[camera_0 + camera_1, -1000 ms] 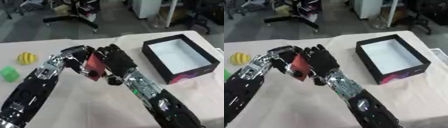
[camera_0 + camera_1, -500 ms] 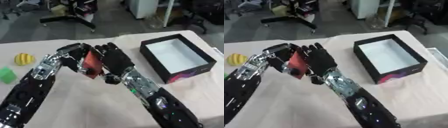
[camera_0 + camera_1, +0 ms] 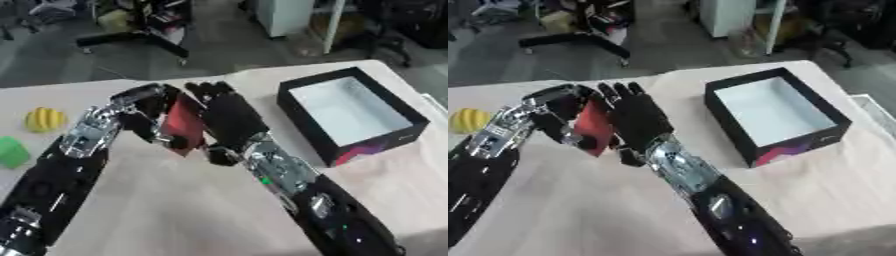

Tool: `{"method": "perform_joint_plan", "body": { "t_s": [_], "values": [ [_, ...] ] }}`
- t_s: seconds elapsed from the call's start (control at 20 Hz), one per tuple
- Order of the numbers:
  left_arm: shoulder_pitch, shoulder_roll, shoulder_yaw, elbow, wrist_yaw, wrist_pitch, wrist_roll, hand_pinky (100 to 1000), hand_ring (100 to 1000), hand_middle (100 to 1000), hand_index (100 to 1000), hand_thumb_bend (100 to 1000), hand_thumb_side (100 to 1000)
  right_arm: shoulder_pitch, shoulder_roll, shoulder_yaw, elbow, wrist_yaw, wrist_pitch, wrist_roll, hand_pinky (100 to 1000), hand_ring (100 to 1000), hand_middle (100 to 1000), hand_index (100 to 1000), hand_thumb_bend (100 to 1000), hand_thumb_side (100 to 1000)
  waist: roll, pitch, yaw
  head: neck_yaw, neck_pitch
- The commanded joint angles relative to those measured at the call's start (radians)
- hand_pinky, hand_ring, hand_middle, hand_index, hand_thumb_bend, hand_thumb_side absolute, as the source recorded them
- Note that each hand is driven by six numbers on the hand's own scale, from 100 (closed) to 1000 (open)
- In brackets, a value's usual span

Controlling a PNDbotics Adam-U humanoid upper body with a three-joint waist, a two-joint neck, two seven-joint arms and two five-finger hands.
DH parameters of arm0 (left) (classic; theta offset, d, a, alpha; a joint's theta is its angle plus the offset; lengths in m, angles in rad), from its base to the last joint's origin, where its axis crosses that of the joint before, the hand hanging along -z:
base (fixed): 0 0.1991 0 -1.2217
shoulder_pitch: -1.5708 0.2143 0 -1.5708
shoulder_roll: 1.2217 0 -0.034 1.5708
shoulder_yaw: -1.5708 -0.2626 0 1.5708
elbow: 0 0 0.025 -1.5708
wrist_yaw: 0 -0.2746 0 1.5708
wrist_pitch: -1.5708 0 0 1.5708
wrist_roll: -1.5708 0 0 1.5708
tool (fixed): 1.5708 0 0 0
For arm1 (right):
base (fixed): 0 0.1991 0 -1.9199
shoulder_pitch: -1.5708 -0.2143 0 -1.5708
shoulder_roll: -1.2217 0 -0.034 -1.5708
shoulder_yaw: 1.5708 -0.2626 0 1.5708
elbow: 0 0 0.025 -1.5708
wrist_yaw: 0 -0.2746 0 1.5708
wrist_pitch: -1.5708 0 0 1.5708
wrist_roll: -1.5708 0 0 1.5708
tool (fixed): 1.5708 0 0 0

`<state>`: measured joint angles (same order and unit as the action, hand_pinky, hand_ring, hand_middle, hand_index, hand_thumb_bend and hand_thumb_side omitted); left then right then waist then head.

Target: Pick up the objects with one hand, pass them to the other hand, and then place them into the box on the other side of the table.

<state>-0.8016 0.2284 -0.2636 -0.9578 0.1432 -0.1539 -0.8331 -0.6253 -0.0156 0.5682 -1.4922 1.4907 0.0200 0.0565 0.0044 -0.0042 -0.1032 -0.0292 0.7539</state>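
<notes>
A block-shaped red object (image 3: 184,122) is held upright above the middle of the table. My left hand (image 3: 140,111) comes in from the left with its fingers curled round the red object's left side. From the lower right, my right hand (image 3: 233,117) lies with straight fingers flat against the object's right face, its thumb low beside the object's bottom edge. The black box (image 3: 367,149) with a white inside stands empty at the right of the table.
A yellow ribbed ball (image 3: 44,119) and a green object (image 3: 10,151) lie at the table's left edge. The beige table (image 3: 166,205) runs bare in front of the hands. Chairs and office clutter stand on the floor beyond the far edge.
The whole picture has shifted a little, so the camera moved. Both hands stay together on the red object, in nearly the same pose.
</notes>
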Motion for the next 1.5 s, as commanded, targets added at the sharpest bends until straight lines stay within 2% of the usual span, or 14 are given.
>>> {"method": "perform_joint_plan", "body": {
  "t_s": [0.05, 0.3, 0.45, 0.55, 0.6, 0.8, 0.85, 0.9, 1.0, 1.05, 1.2, 1.4, 1.45, 1.5],
  "values": [
    [-0.038, -0.027, 0.0, 0.011, -0.025, -0.018, -0.021, 676, 480, 467, 529, 652, 100, -0.025, 0.032, 0.019, -0.025, -0.017, -0.02, -0.013, 849, 904, 951, 1000, 571, 216, 0.001, -0.008, -0.001, -0.004, -0.004],
    [-0.053, -0.047, 0.005, 0.026, -0.044, -0.041, -0.036, 677, 480, 466, 528, 664, 100, -0.039, 0.035, 0.032, -0.02, -0.048, -0.06, 0.02, 871, 910, 951, 997, 557, 174, 0.001, -0.008, -0.001, -0.008, -0.002],
    [-0.064, -0.061, 0.002, 0.022, -0.05, -0.052, -0.048, 678, 480, 467, 529, 673, 100, -0.046, 0.034, 0.04, -0.022, -0.08, -0.082, 0.051, 871, 906, 934, 952, 548, 157, 0.001, -0.007, -0.002, -0.008, -0.003],
    [-0.071, -0.068, -0.002, 0.02, -0.053, -0.058, -0.06, 678, 480, 467, 529, 677, 100, -0.048, 0.032, 0.041, -0.025, -0.1, -0.087, 0.07, 863, 900, 892, 912, 508, 131, 0.001, -0.008, -0.003, -0.007, -0.003],
    [-0.073, -0.072, -0.005, 0.019, -0.055, -0.061, -0.066, 678, 481, 468, 530, 679, 100, -0.049, 0.032, 0.041, -0.028, -0.109, -0.088, 0.077, 852, 894, 853, 846, 469, 113, 0.001, -0.008, -0.004, -0.006, -0.003],
    [-0.078, -0.08, -0.02, 0.01, -0.058, -0.068, -0.073, 680, 483, 469, 532, 682, 100, -0.047, 0.03, 0.038, -0.04, -0.143, -0.076, 0.078, 791, 862, 713, 689, 241, 100, 0.001, -0.008, -0.006, -0.005, -0.002],
    [-0.078, -0.081, -0.025, 0.007, -0.057, -0.069, -0.074, 680, 484, 471, 533, 683, 100, -0.046, 0.029, 0.037, -0.043, -0.148, -0.07, 0.071, 768, 847, 649, 628, 177, 100, 0.002, -0.009, -0.007, -0.005, -0.001],
    [-0.078, -0.081, -0.029, 0.004, -0.057, -0.07, -0.074, 680, 484, 471, 533, 683, 100, -0.046, 0.028, 0.036, -0.046, -0.151, -0.065, 0.063, 765, 845, 643, 619, 168, 100, 0.002, -0.009, -0.007, -0.005, -0.001],
    [-0.078, -0.08, -0.037, -0.002, -0.056, -0.072, -0.074, 684, 488, 474, 537, 687, 100, -0.043, 0.027, 0.034, -0.05, -0.153, -0.053, 0.042, 728, 826, 600, 543, 100, 119, 0.002, -0.01, -0.008, -0.006, -0.001],
    [-0.078, -0.078, -0.041, -0.004, -0.058, -0.074, -0.074, 690, 498, 483, 547, 695, 100, -0.042, 0.027, 0.03, -0.055, -0.152, -0.044, 0.029, 679, 808, 572, 472, 100, 151, 0.002, -0.01, -0.008, -0.005, -0.001],
    [-0.08, -0.071, -0.052, -0.008, -0.066, -0.082, -0.074, 701, 518, 506, 574, 717, 104, -0.037, 0.024, 0.025, -0.062, -0.144, -0.018, -0.014, 648, 796, 560, 405, 100, 123, 0.003, -0.011, -0.008, -0.004, -0.001],
    [-0.081, -0.057, -0.066, -0.004, -0.088, -0.098, -0.074, 721, 568, 577, 642, 784, 145, -0.033, 0.024, 0.023, -0.048, -0.128, -0.008, -0.064, 636, 788, 559, 372, 100, 100, 0.004, -0.011, -0.008, -0.007, -0.002],
    [-0.082, -0.052, -0.068, -0.001, -0.097, -0.102, -0.074, 726, 580, 597, 676, 863, 186, -0.033, 0.023, 0.02, -0.045, -0.122, -0.007, -0.073, 635, 787, 558, 370, 100, 115, 0.004, -0.011, -0.008, -0.007, -0.001],
    [-0.082, -0.049, -0.07, 0.003, -0.105, -0.108, -0.074, 728, 583, 601, 680, 873, 190, -0.033, 0.022, 0.017, -0.042, -0.117, -0.007, -0.08, 635, 787, 558, 370, 100, 115, 0.004, -0.011, -0.009, -0.007, -0.001]
  ]
}}
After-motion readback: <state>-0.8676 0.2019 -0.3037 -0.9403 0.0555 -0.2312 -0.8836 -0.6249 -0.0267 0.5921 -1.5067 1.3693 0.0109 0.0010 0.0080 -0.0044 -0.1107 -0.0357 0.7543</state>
